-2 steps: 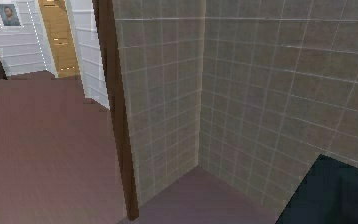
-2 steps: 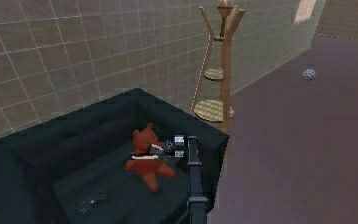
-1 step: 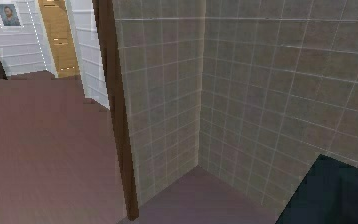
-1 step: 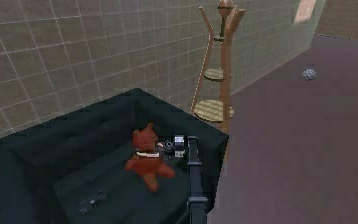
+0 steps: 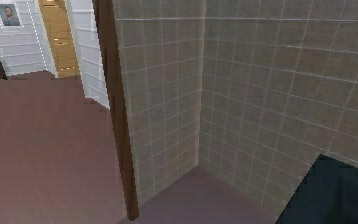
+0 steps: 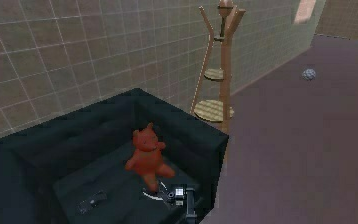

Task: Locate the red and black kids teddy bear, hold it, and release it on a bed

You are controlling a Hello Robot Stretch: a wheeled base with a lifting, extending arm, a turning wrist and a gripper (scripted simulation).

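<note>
A red teddy bear [image 6: 144, 155] leans tilted over the seat of a dark armchair [image 6: 47, 150] in the arm side view. The arm rises from the bottom edge, and its gripper [image 6: 159, 186] sits just below and right of the bear, next to the white marker squares [image 6: 177, 194]. The bear has the dark cushion right behind it, so I cannot tell whether the gripper holds it or whether it rests on the seat. A corner of the same dark armchair [image 5: 332, 195] shows at the forward view's lower right.
A wooden coat stand [image 6: 219, 60] stands right of the armchair by the tiled wall [image 6: 77, 50]. A small grey ball [image 6: 308, 73] lies on the purple floor farther out. Ahead, a tiled wall corner [image 5: 202, 90] and a brown door frame [image 5: 115, 110] are close; a wooden door [image 5: 59, 35] stands far left.
</note>
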